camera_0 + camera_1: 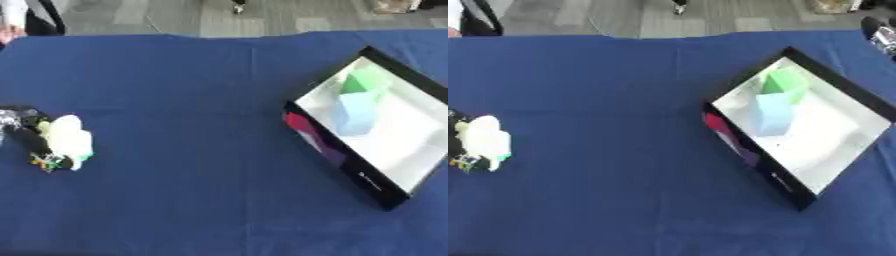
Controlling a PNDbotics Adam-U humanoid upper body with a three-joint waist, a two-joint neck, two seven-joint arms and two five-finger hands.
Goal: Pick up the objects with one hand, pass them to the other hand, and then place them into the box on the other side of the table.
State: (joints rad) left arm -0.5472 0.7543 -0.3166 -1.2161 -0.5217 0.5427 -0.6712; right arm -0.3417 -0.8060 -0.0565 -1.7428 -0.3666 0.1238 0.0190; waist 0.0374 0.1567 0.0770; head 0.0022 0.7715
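Blue tablecloth, pale yellowish object, left hand

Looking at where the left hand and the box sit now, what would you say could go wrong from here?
The left hand holds a pale object at the table's left edge; a slip could send it off the blue table. The box already holds a green block and a blue block, so the newcomer might knock them.

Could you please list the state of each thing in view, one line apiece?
left hand: at the table's left edge, fingers curled round the pale object.
pale object: held in the left hand, low over the blue cloth.
box: open, on the right, tilted askew.
green block: inside the box.
light blue block: inside the box, beside the green one.
right hand: state unclear.
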